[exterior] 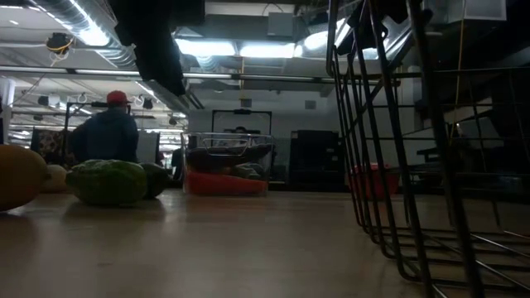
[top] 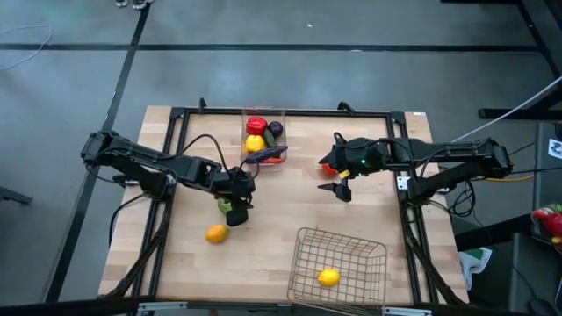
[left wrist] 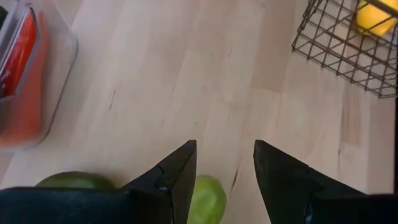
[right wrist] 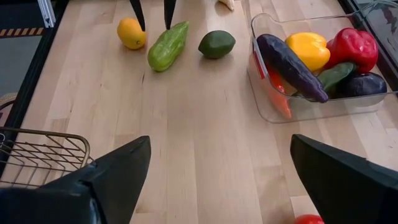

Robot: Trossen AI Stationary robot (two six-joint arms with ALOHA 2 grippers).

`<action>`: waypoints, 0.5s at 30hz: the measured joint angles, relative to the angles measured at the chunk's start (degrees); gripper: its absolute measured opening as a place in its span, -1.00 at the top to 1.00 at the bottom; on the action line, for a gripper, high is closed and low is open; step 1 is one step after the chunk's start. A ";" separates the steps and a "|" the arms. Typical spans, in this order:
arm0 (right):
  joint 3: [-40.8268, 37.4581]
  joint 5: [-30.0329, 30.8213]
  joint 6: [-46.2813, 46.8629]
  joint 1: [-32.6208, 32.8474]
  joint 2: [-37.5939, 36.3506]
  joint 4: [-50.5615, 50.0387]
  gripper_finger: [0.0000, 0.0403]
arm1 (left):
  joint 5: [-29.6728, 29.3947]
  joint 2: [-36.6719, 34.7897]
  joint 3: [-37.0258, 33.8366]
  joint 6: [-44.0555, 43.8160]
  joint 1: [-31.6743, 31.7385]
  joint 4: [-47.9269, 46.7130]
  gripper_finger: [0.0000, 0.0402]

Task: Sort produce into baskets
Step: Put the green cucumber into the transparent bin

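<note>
A light green gourd [right wrist: 166, 45] lies on the table beside a dark green fruit [right wrist: 216, 43] and an orange-yellow fruit [right wrist: 132, 32]. My left gripper [left wrist: 225, 171] hangs open just over the gourd's [left wrist: 206, 199] end, pointing steeply down; the right wrist view shows its fingertips [right wrist: 168, 15] above the gourd. The clear bin [top: 263, 140] at the far middle holds an eggplant [right wrist: 289, 62], yellow and red peppers and more. A yellow lemon [top: 328, 277] lies in the wire basket [top: 338, 256] at the near edge. My right gripper [top: 338, 187] waits open above the table's right half.
A red fruit [top: 327, 167] lies on the table under my right arm. In the low view the wire basket [exterior: 397, 165] stands close at the right, and a person in a red cap [exterior: 108, 128] is in the room beyond the table. Bare wood lies between gourd and basket.
</note>
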 joint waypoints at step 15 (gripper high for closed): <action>0.00 0.00 0.00 0.00 0.01 0.01 -0.90 | 1.45 3.93 0.00 1.47 1.27 -0.53 0.23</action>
